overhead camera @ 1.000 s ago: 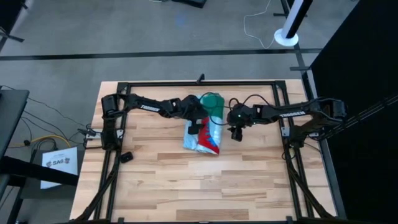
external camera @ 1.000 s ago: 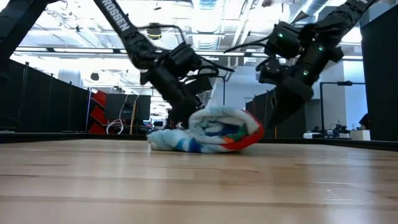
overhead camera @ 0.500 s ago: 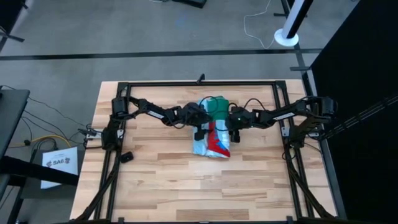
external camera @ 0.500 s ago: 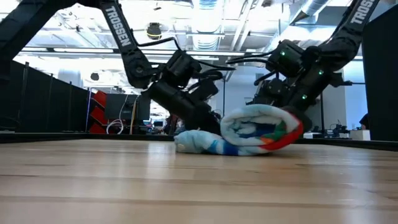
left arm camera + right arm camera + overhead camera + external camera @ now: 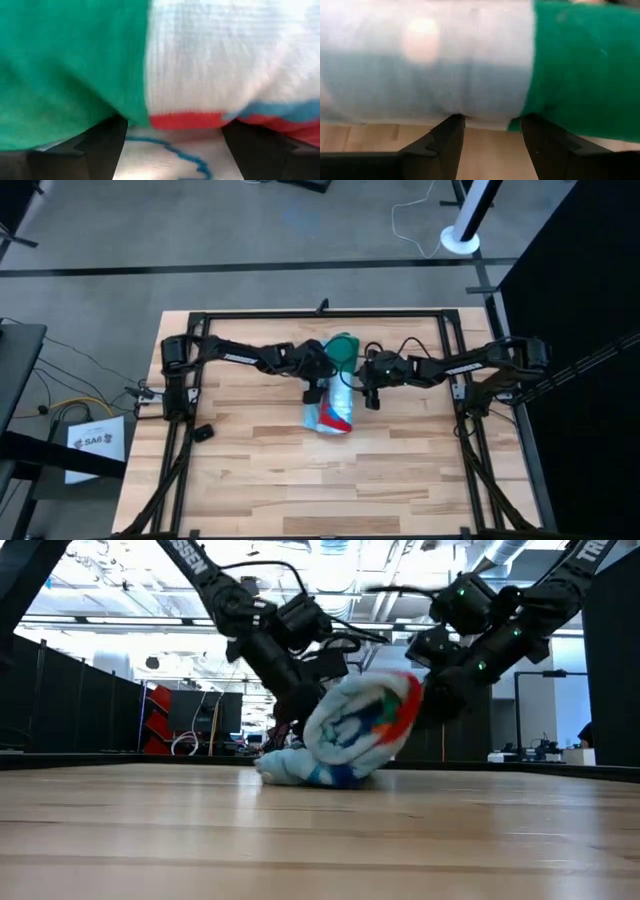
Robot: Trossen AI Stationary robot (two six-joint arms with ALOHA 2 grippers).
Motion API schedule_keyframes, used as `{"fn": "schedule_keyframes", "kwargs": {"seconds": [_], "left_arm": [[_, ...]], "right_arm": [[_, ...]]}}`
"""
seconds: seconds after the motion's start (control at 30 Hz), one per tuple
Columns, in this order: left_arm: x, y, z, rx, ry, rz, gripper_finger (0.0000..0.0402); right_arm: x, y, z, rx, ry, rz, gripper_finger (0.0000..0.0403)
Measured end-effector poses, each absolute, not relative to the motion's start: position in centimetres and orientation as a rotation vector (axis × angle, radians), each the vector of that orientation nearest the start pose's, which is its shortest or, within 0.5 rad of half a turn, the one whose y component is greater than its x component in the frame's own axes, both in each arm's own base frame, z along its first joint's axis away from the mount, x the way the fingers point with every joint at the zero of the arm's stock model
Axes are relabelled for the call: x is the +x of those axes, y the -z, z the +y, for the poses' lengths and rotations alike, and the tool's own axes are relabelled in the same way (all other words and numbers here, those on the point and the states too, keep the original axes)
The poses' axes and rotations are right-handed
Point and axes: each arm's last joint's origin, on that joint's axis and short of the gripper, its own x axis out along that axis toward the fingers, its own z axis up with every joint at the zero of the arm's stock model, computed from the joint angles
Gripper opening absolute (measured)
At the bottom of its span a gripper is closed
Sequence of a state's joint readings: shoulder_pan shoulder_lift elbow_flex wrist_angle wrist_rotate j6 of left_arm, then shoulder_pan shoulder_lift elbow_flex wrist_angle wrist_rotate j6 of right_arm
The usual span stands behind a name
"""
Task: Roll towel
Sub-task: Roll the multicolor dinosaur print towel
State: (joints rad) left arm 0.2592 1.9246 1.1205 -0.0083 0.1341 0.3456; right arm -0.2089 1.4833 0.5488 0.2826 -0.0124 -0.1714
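Observation:
The towel [image 5: 332, 402] is a short thick roll in the middle of the table, light blue and white with red, and its green end [image 5: 342, 346] points to the far edge. In the low view the towel [image 5: 355, 725] stands tilted, with only its loose lower part [image 5: 295, 770] on the wood. My left gripper [image 5: 318, 388] is at the roll's left side and my right gripper [image 5: 372, 392] at its right side. Both are open. Cloth fills most of both wrist views. My left gripper comes at the roll from the table's left, slanting down. In its wrist view its open fingers [image 5: 100, 147] stand wide apart, with the white and red cloth [image 5: 185, 122] bulging between them. My right gripper comes from the table's right. The tips of its open fingers [image 5: 450, 135] meet the lower edge of the roll [image 5: 485, 117], and bare wood shows between them.
A black frame [image 5: 320, 313] runs around the table's far and side edges. A small black part [image 5: 203, 431] lies near the left rail. The near half of the tabletop [image 5: 330, 480] is bare wood.
Both grippers carried the roll a little toward the table's right edge and then back toward the left. Half a second ago the roll lay flat on the wood. Now it is raised and tilted, with only its loose lower part on the table.

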Motion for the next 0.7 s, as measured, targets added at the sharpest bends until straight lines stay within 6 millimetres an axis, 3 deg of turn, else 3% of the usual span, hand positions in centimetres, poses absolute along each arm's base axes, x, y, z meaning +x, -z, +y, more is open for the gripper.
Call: {"fn": "schedule_keyframes", "kwargs": {"seconds": [0.23,0.47,0.7], "left_arm": [[38.1,-16.5,10.0,0.190,-0.032,0.977,0.0307],[37.5,-19.5,10.1,0.205,-0.087,1.191,0.0307],[36.1,-17.5,10.3,0.159,-0.115,1.264,0.0307]], "right_arm": [[26.4,-12.8,-5.5,-0.069,0.129,0.736,0.0185],[26.6,-12.9,-5.5,-0.072,0.129,0.709,0.0185],[26.8,-13.1,-5.5,-0.076,0.132,0.689,0.0185]]}}
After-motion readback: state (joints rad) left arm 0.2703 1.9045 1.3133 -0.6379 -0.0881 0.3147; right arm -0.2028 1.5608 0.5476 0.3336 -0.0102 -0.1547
